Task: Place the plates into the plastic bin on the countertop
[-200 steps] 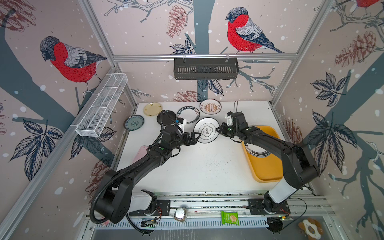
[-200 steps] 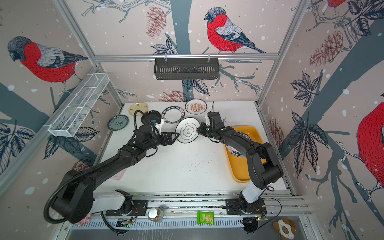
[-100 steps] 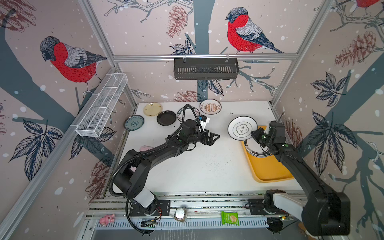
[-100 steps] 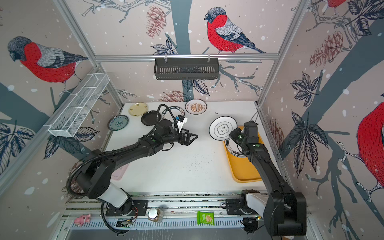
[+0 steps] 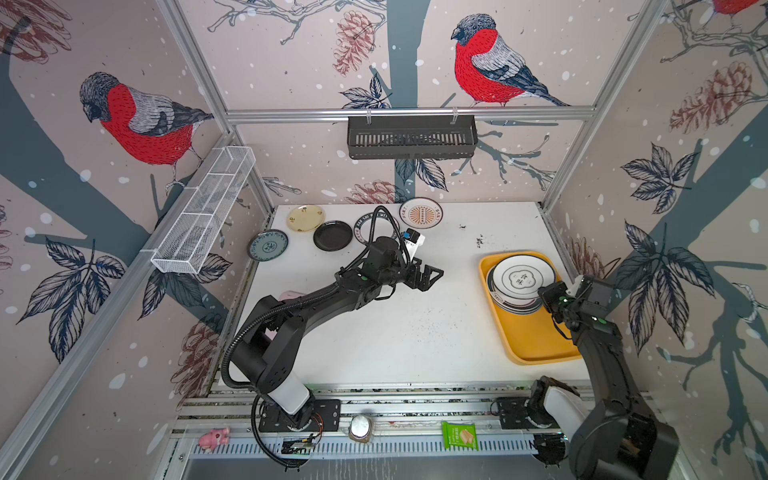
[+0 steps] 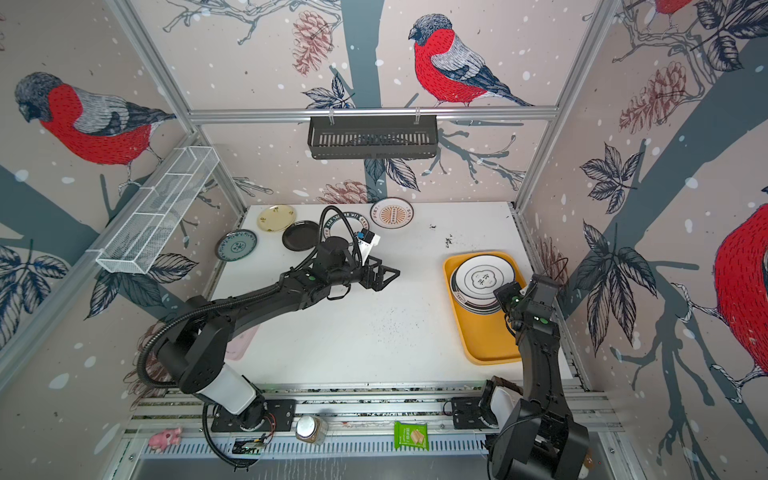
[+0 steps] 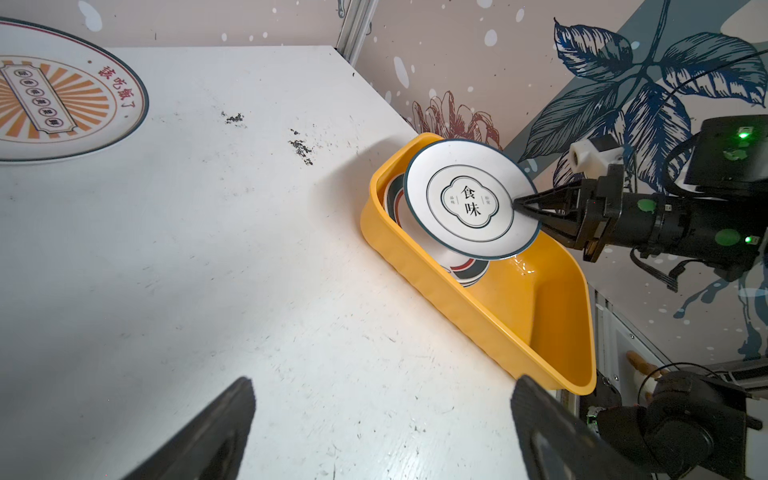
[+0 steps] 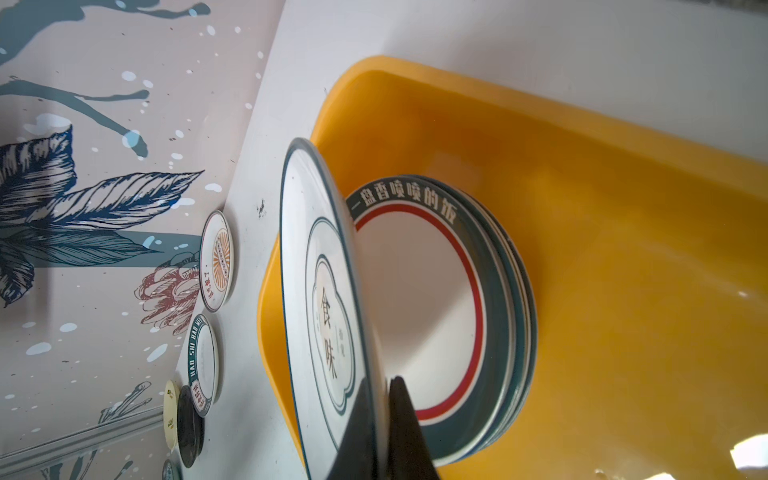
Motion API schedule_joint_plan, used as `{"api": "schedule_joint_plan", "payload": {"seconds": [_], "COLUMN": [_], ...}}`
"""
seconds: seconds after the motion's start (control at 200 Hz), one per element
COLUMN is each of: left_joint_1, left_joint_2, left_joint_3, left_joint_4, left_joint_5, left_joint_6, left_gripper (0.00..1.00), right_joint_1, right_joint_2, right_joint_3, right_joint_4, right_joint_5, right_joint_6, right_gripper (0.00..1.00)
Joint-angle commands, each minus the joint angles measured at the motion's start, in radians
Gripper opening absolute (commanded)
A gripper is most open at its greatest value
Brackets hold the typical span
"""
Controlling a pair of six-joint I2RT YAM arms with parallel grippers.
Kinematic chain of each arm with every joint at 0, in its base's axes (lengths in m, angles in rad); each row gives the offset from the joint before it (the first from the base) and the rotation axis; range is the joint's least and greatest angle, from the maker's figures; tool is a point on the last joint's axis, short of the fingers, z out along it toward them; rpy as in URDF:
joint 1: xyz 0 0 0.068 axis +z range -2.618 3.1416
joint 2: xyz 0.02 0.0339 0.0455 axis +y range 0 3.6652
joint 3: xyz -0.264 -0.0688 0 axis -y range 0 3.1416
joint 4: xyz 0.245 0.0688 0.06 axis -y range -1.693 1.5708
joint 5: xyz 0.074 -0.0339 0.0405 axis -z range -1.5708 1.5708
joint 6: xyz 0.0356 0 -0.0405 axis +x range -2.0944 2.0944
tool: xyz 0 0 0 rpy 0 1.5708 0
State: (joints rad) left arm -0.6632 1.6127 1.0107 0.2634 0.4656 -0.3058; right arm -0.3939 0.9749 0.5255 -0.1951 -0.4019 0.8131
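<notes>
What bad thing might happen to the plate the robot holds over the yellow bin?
The right gripper pinches the emblem plate only at its rim, so it might slip and crack on the stack below. Held tilted, apart from the stack, it might land crooked and slide against the plastic bin wall.

Lab robot cell: aluminium frame point(image 5: 409, 112), bird-print wall panels point(image 5: 490, 62), speckled white countertop point(image 5: 415, 332), two arms point(image 5: 316, 299) mounted on rail point(image 5: 415, 405) at front edge.

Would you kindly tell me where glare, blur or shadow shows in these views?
Right wrist view: glare patches on the plastic bin floor; the right end effector, close to the lens, looks soft. Left wrist view: the open left end effector is blurred at the frame edge; the bin casts a shadow on the countertop.
</notes>
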Motion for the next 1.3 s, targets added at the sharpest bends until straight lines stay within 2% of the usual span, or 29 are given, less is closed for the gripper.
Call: {"api": "schedule_joint_plan", "payload": {"seconds": [0.0,0.465,0.665,0.795,1.051,1.291], "left_joint_1": [-0.001,-0.015,-0.016,-0.016,-0.016,-0.016], "left_joint_2": [-0.004,0.014,0.016,0.017,0.02,0.03], "left_joint_3": [0.006,0.027,0.029,0.03,0.032,0.04], "left_joint_4": [0.016,-0.016,-0.025,-0.029,-0.033,-0.044], "left_joint_5": [-0.005,-0.004,-0.014,-0.019,-0.025,-0.025], "left_joint_6": [0.019,0.032,0.033,0.033,0.033,0.032], "left_gripper": [0.97,0.96,0.96,0.96,0.97,0.97], "right_joint_1": [-0.003,-0.001,0.001,0.002,0.008,0.012], "right_joint_2": [0.025,0.077,0.091,0.114,0.149,0.142], "right_joint_3": [-0.005,-0.049,-0.059,-0.067,-0.069,-0.066], "right_joint_4": [0.08,0.186,0.187,0.195,0.188,0.171], "right_joint_5": [-0.076,-0.085,-0.046,-0.045,-0.021,0.001], "right_joint_6": [0.006,0.018,0.008,0.006,-0.004,-0.015], "right_gripper": [0.05,0.06,0.09,0.16,0.17,0.41]}}
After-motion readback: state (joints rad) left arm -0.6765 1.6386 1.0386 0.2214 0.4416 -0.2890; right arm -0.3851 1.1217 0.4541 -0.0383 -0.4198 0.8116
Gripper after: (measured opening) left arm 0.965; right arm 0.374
